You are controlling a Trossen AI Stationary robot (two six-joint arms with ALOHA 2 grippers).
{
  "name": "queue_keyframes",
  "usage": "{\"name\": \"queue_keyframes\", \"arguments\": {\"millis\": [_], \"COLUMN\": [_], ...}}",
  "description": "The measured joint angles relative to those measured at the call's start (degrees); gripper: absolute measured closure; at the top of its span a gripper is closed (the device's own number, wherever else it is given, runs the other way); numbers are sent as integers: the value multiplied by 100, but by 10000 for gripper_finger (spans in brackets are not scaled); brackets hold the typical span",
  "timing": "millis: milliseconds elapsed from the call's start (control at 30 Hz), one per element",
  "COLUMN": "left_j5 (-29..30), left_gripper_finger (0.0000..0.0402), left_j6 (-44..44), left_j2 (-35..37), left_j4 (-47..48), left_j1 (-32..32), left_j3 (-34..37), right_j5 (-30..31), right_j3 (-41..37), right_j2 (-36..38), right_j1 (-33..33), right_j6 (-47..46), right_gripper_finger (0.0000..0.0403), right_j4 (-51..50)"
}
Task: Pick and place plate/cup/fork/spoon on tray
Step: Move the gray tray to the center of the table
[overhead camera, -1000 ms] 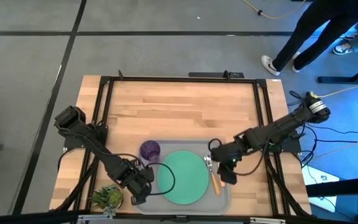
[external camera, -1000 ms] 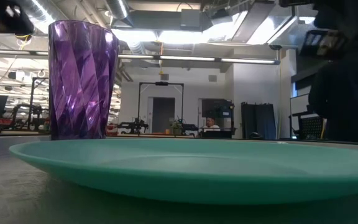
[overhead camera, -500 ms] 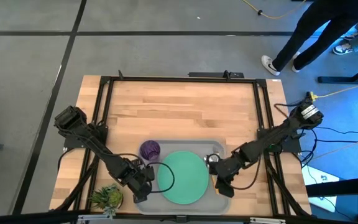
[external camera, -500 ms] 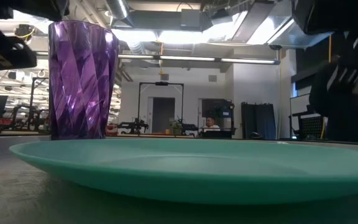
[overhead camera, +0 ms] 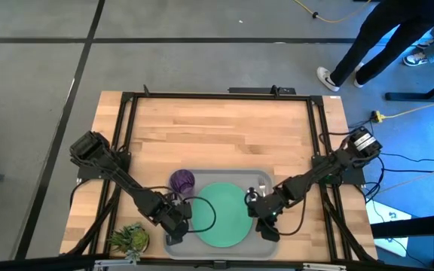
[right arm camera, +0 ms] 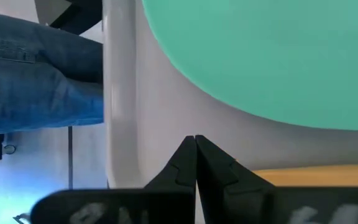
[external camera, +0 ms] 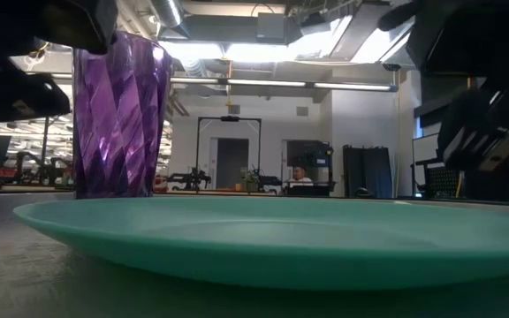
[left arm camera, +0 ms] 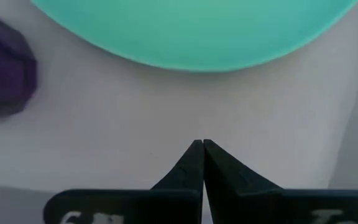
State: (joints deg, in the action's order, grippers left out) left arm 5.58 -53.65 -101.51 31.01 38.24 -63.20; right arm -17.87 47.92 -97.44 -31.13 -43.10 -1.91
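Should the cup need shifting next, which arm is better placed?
Left. The left gripper, shut, sits on the cup's side of the tray; the right gripper is across the plate.

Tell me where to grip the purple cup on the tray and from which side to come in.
Grip the cup across its side wall near the rim, probably best coming down from above. It stands upright on the tray, mouth up, tapering toward the base. The plate lies close beside it, so a low sideways approach from that side looks crowded.
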Motion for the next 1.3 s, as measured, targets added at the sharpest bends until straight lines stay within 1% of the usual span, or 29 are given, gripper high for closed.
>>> {"name": "queue_keyframes", "arguments": {"millis": [367, 600, 667, 733, 900, 1033, 1133, 1300], "left_j5": [-37, -27, 2, -6, 16, 162, 186, 292], "left_gripper_finger": [401, 402, 402, 401, 401, 401, 401, 401], "left_j6": [17, 22, 26, 26, 28, 26, 31, 38], "left_j2": [-57, -240, -250, -328, -412, -416, -418, -420], "left_j4": [140, 164, 311, 198, 251, 289, 293, 326], "left_j1": [9, 97, 134, 142, 155, 135, 122, 88], "left_j3": [0, -13, 4, -15, -15, -15, -13, -13], "right_j5": [-24, -23, 27, 61, 167, 279, 289, 501], "right_j3": [2, 2, 2, 2, 2, 2, 2, 4], "right_j2": [-375, -525, -525, -525, -523, -521, -516, -510], "right_j1": [137, 209, 209, 209, 207, 222, 290, 457], "right_j6": [158, 117, 119, 108, -13, -14, -16, -20], "right_gripper_finger": [400, 400, 400, 400, 400, 400, 400, 400], "right_j4": [83, 55, 72, 79, 59, 46, 13, -6]}}
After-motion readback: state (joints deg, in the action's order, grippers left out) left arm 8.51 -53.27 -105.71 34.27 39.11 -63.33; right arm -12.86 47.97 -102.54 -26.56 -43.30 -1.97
